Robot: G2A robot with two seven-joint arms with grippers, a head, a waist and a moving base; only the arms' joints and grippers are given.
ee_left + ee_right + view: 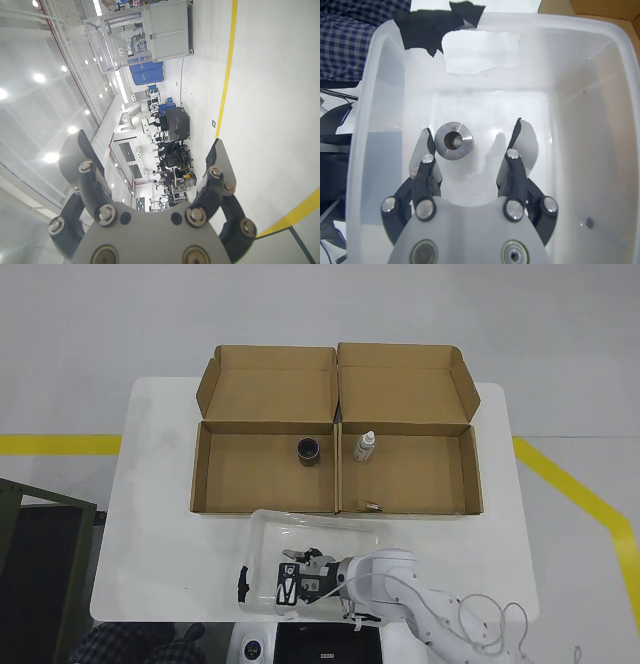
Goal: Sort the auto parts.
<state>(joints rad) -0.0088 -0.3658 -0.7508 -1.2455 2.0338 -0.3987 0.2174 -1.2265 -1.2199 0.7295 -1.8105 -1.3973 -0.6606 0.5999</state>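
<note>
Inside the clear plastic bin [360,125], the right gripper [473,126] hung with its jaws spread wide. A steel bushing [453,143] lay on the bin's floor between them, touching one finger pad [430,143] and well apart from the other. The left gripper [149,136] faced the hall, not the bin, jaws likewise apart and holding nothing. Beyond the bin, one cardboard box [240,479] held a dark cylinder [308,450], and a second cardboard box [430,479] held a white bottle [364,445].

No legible text or label anywhere here.
</note>
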